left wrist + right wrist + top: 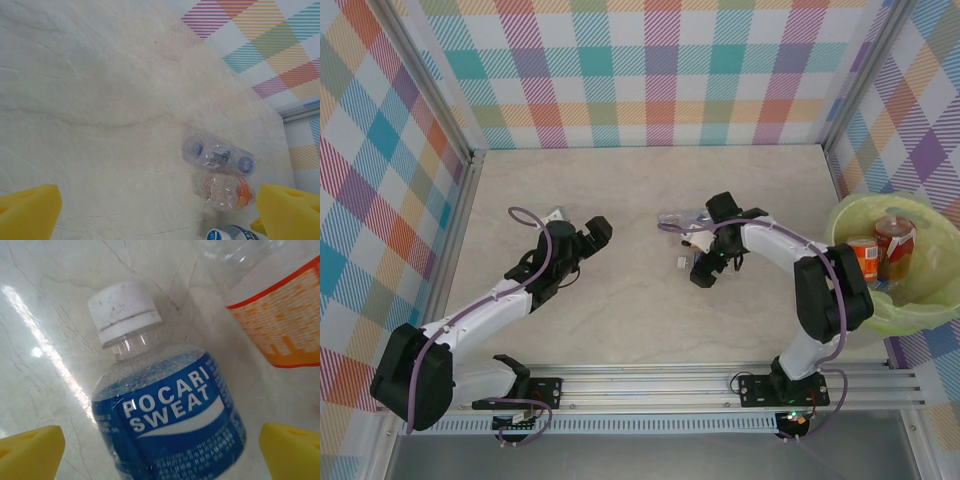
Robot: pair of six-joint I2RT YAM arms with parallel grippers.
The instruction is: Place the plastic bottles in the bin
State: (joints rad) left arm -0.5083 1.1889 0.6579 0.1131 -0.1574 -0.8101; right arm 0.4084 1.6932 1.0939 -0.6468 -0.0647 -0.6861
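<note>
A blue-labelled Pocari Sweat bottle (170,410) with a white cap (125,312) lies on the table between the yellow pads of my right gripper (160,455), which stands open around it without touching it. An orange-labelled bottle (280,315) lies just beyond. In the top view the right gripper (705,268) hovers over these bottles near the table's middle. My left gripper (598,232) is open and empty. Ahead of it lie a clear bottle with a blue cap (218,155) and the orange-labelled bottle (227,190). The yellow-green bin (845,215) stands at the right.
Inside the bin stand an orange-labelled bottle (865,262) and a red-labelled one (895,242). Checked walls close off the table at the back and both sides. An aluminium rail (720,385) runs along the near edge.
</note>
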